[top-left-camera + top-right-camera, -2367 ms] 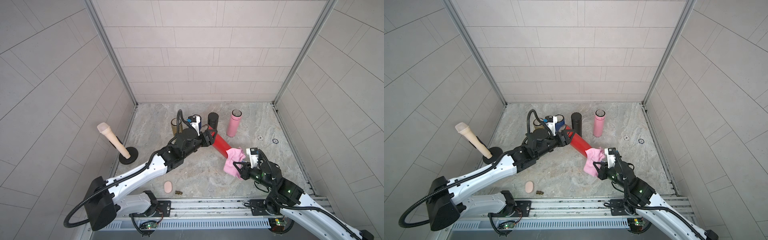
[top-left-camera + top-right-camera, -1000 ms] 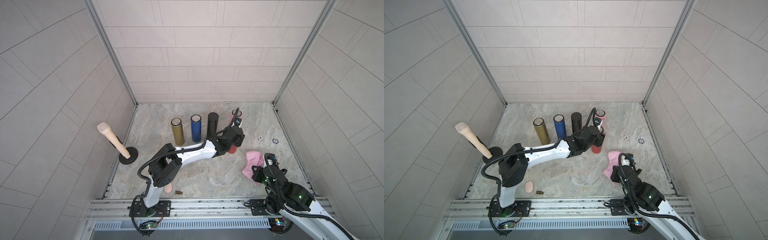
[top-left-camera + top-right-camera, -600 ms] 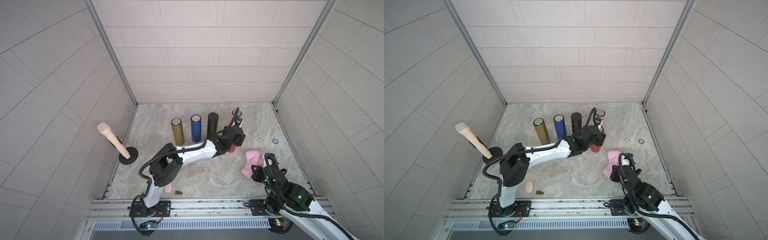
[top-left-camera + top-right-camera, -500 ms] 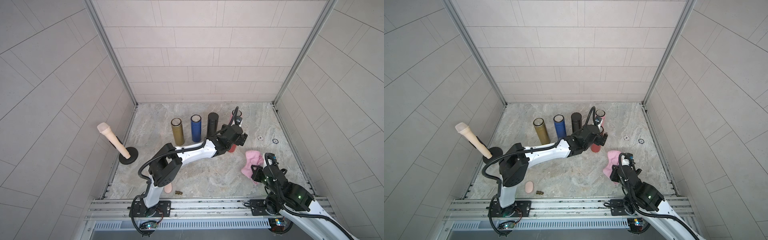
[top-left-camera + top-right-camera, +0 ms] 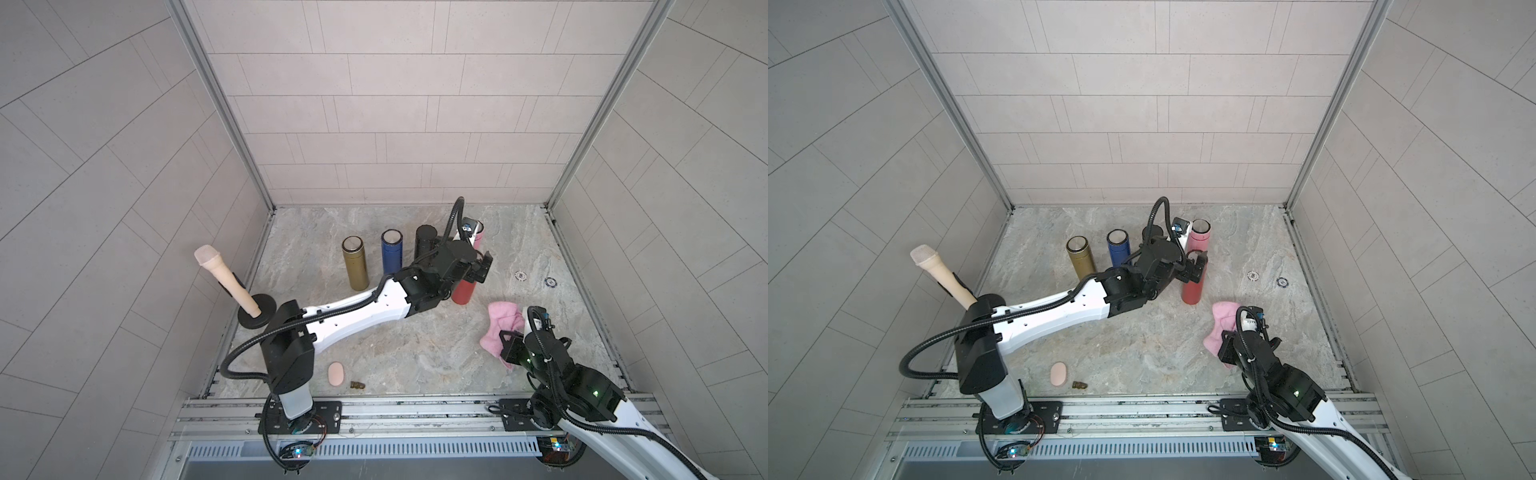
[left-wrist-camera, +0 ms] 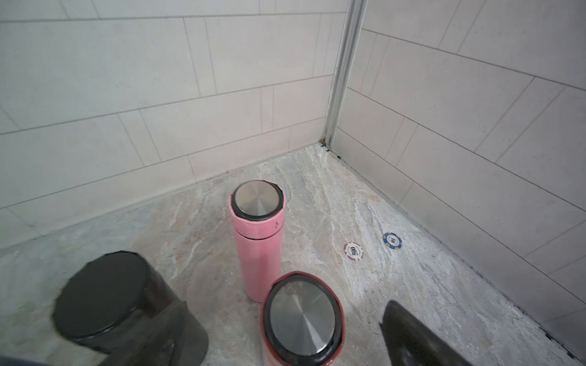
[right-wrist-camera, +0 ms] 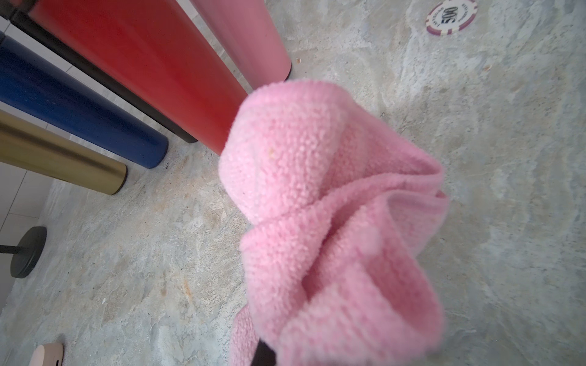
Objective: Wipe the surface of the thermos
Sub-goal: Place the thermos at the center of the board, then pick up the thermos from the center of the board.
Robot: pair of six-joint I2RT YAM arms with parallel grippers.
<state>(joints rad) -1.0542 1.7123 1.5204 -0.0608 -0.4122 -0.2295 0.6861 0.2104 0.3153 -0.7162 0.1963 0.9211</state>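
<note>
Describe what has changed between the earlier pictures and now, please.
The left end effector carried the tilted red thermos to the right, stood it upright in front of the pink thermos, then opened and let go. The right end effector, shut on the pink cloth, drew back toward the front right. The gold thermos, blue thermos and black thermos stayed put.

Five thermoses, one cloth, two chips
</note>
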